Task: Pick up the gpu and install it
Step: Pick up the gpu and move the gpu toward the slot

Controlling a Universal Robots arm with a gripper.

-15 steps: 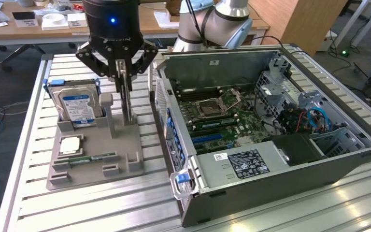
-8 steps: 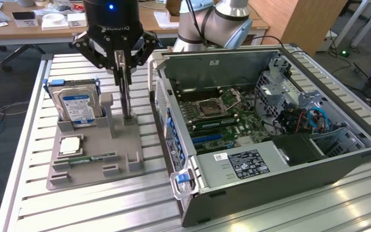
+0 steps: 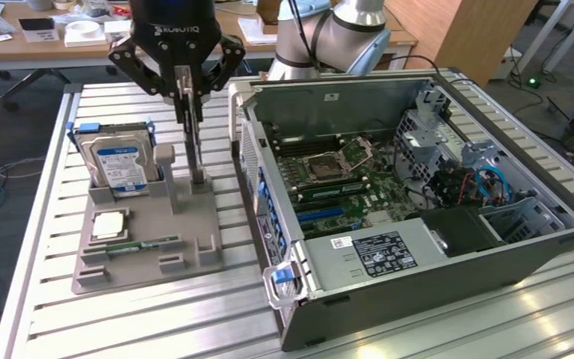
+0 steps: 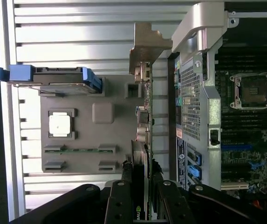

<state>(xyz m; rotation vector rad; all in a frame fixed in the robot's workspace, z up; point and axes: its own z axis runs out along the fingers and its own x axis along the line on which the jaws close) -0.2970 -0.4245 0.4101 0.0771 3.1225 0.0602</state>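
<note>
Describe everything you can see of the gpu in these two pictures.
The gpu is a thin, flat, dark card held upright above the grey holder, beside the open computer case. Seen edge-on in the wrist view, it has a pale silver metal bracket at one end. The gripper grips it from above, its fingers pressing on both faces.

Table (image 3: 117, 325): ribbed metal, semi-gloss; tray (image 3: 158, 224): matt grey plastic; gpu (image 4: 144, 119) bracket: pale metal (board dark, matt).
</note>
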